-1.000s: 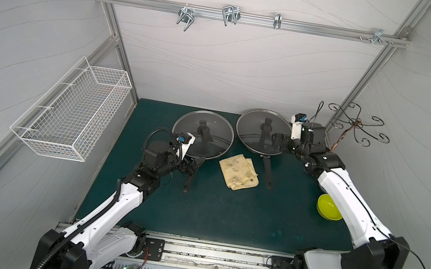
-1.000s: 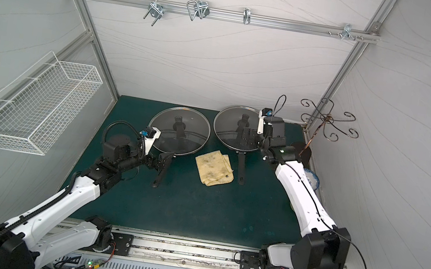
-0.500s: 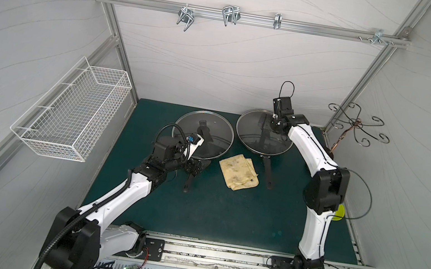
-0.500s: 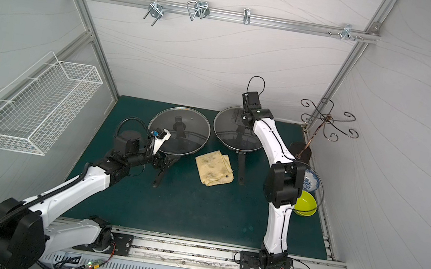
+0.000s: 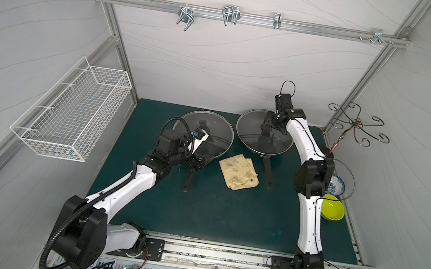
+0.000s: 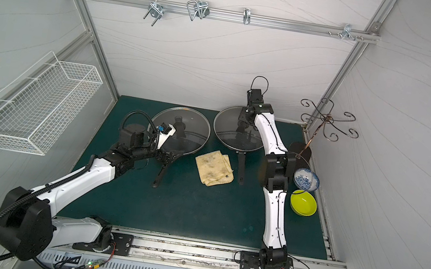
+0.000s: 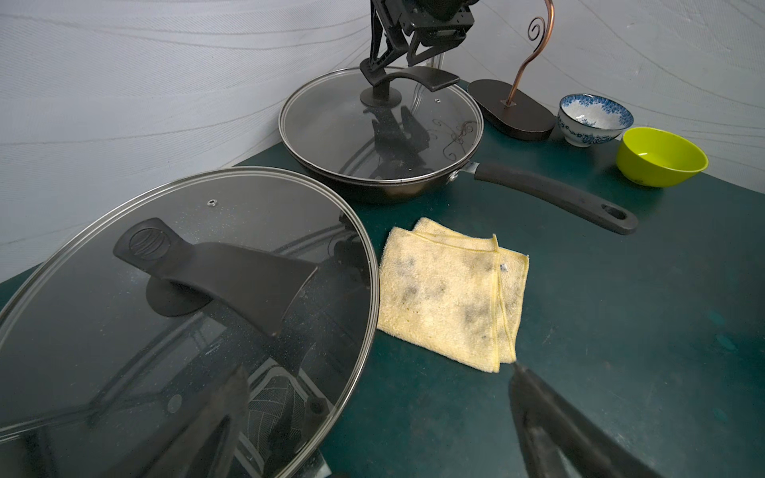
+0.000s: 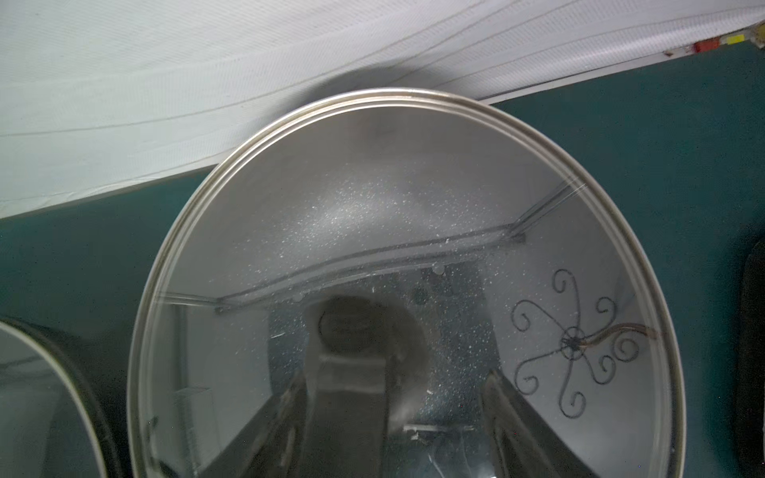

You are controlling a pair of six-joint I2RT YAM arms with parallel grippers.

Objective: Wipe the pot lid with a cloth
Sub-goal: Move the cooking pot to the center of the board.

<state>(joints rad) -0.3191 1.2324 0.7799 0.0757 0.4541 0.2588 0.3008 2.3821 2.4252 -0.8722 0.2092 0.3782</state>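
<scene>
With right gripper (image 7: 393,62) jaws half-open astride the pot lid (image 7: 331,120) handle (image 7: 426,78) and left gripper (image 5: 198,163) spread wide beside the cloth (image 7: 447,294) flat on the mat (image 5: 225,215), an off-centre clamp may tip the lid.

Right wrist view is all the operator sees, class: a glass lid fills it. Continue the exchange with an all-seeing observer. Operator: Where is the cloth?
Observer: The cloth lies untouched on the mat, beside your pan's handle.
Operator: And the left end effector?
Observer: Open and empty, by the near rim of the other glass lid.
Operator: Anything else on the mat?
Observer: A green bowl and a blue-patterned bowl, at its right edge.
</scene>
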